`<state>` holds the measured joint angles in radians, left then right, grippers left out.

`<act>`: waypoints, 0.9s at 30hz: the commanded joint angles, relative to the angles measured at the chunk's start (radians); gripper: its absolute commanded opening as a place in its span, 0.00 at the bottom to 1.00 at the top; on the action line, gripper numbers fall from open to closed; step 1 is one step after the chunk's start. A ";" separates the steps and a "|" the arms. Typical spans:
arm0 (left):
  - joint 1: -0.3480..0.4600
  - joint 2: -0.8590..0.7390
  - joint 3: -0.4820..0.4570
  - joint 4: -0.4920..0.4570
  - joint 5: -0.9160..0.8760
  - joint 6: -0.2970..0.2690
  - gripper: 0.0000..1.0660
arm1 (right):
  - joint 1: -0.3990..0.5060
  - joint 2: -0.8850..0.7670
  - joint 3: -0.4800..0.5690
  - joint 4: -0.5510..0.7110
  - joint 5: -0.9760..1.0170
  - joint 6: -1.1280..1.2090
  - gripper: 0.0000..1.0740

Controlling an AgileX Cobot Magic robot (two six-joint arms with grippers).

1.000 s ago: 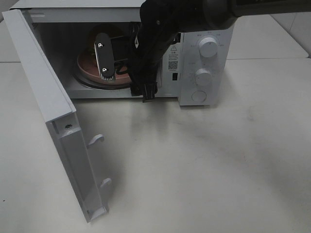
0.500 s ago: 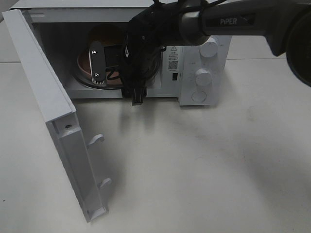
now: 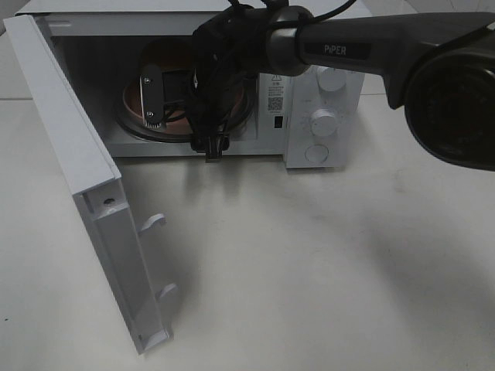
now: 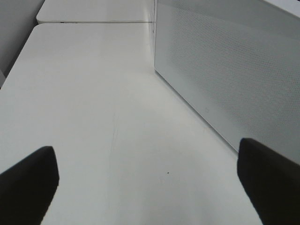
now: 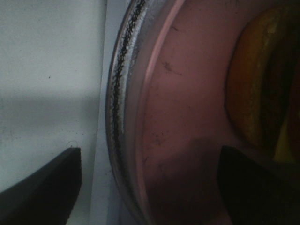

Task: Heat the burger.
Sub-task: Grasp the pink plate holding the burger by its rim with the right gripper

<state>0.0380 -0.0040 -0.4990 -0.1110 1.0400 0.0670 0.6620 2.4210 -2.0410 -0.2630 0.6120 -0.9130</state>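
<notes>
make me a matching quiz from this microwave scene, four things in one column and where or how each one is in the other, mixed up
1 microwave door
2 burger
3 left gripper
4 pink plate

a on the glass turntable
b over the table, jaws apart
c swung wide open
d lying on the plate

Pairs: 1-c, 2-d, 3-b, 4-a
</notes>
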 commanded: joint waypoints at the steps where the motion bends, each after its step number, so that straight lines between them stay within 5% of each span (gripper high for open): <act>1: 0.001 -0.021 0.003 -0.001 -0.001 0.003 0.92 | -0.010 0.015 -0.017 -0.005 0.004 0.012 0.71; 6: 0.001 -0.021 0.003 -0.001 -0.001 0.003 0.92 | -0.021 0.034 -0.043 0.006 0.010 0.012 0.69; 9: 0.001 -0.021 0.003 -0.001 -0.001 0.003 0.92 | -0.021 0.045 -0.056 0.007 0.009 0.010 0.59; 10: 0.001 -0.021 0.003 -0.001 -0.001 0.003 0.92 | -0.021 0.045 -0.056 0.012 -0.003 0.009 0.44; 11: 0.001 -0.021 0.003 -0.001 -0.001 0.003 0.92 | -0.021 0.045 -0.056 0.012 -0.003 0.009 0.44; 13: 0.001 -0.021 0.003 -0.001 -0.001 0.003 0.92 | -0.021 0.045 -0.056 0.013 -0.016 0.009 0.20; 14: 0.001 -0.021 0.003 -0.001 -0.001 0.003 0.92 | -0.021 0.045 -0.056 0.013 -0.016 0.009 0.20; 15: 0.001 -0.021 0.003 -0.001 -0.001 0.003 0.92 | -0.021 0.045 -0.056 0.013 -0.025 0.013 0.01; 27: 0.001 -0.021 0.003 -0.001 -0.001 0.003 0.92 | -0.009 0.044 -0.055 0.013 0.010 0.000 0.00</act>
<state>0.0380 -0.0040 -0.4990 -0.1110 1.0400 0.0670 0.6520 2.4670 -2.0870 -0.2360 0.6630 -0.9170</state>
